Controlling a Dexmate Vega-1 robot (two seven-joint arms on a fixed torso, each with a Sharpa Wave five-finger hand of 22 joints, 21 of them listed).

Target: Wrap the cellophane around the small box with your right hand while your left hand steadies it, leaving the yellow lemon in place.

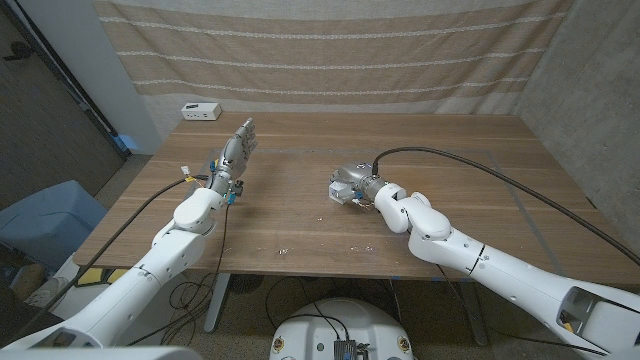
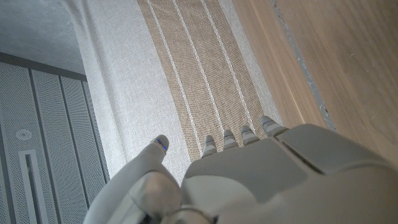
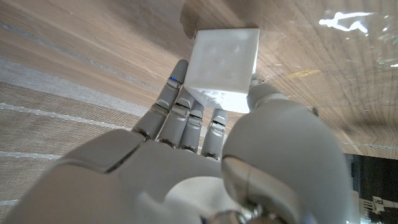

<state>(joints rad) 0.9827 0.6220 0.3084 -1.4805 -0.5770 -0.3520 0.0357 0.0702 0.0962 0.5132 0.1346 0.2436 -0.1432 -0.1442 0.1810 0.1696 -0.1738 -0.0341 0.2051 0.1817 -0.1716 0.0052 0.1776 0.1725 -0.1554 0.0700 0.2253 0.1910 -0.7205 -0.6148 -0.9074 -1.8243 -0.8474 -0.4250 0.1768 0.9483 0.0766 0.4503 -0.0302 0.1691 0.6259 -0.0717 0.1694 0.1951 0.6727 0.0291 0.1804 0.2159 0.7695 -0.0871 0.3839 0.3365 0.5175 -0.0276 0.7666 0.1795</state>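
Where the head view looks down on the wooden tabletop: left robot hand raised on its edge near the left side, fingers straight and together, nothing held. Right robot hand near the middle of the tabletop, fingers curled around something pale and glossy; too small to name from here. White power strip at the far left corner. Striped curtain hanging behind the tabletop.

Left wrist view: palm of the left robot hand with fingertips reaching toward the striped curtain; thumb set apart from the others, nothing between them, hand open. Wood of the tabletop alongside.

Right wrist view: small white box pinched between the thumb and the fingers of the right robot hand, so gripping the box. Box tilted, one corner pointing toward the palm. Clear cellophane seen as glossy reflections over the tabletop beside the box; whether touching the box, cannot tell.
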